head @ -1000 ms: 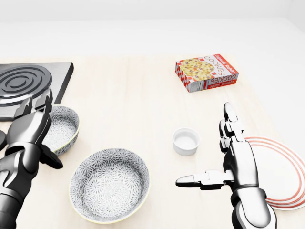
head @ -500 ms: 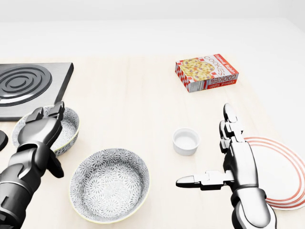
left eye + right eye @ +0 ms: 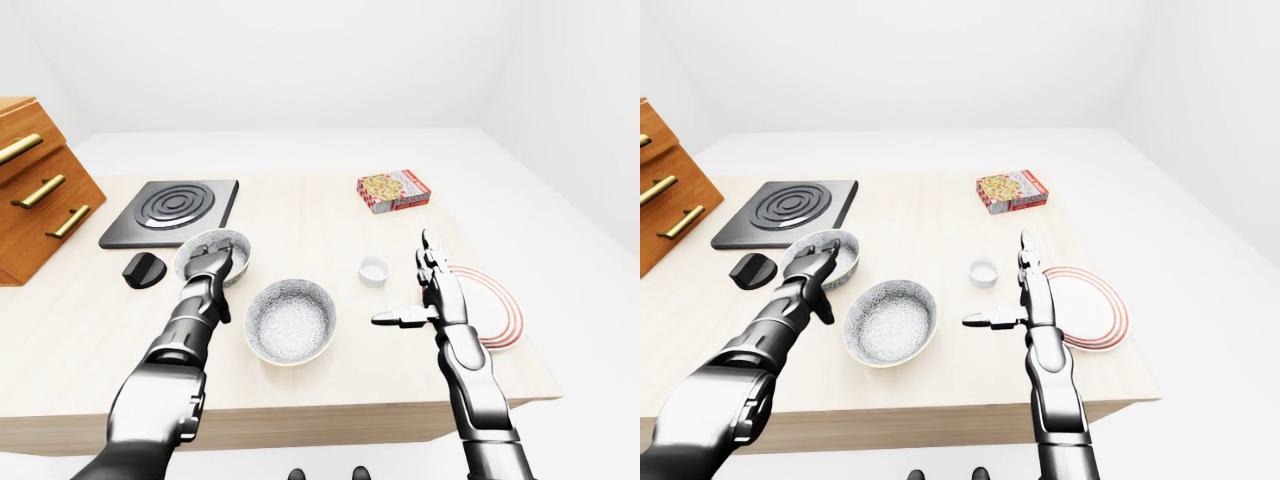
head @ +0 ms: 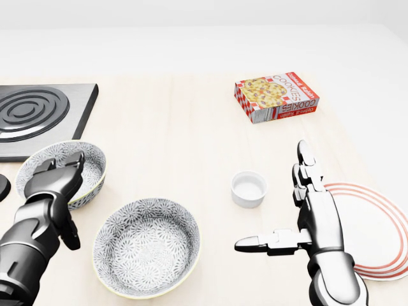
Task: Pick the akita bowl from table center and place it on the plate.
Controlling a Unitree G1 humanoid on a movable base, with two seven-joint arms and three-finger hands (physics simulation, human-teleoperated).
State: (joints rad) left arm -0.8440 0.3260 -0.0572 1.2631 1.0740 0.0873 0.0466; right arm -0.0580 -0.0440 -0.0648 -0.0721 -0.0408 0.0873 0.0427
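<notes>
The akita bowl, grey-patterned with a pale rim, stands near the table's middle, low in the head view, with nothing touching it. A smaller patterned bowl sits to its left. My left hand hovers over that smaller bowl's near rim, fingers loosely bent and open, thumb pointing down toward the bottom of the view. My right hand is open and flat, thumb out to the left, between the akita bowl and the red-ringed white plate at the right edge.
A small white ramekin stands left of my right hand's fingers, above its thumb. A cookie box lies higher up on the right. A black hotplate is at the upper left, with a black knob and a wooden drawer unit beyond.
My left hand has drawn back toward the bottom of the head view, from over the small bowl's far side to its near rim. The right hand barely moved.
</notes>
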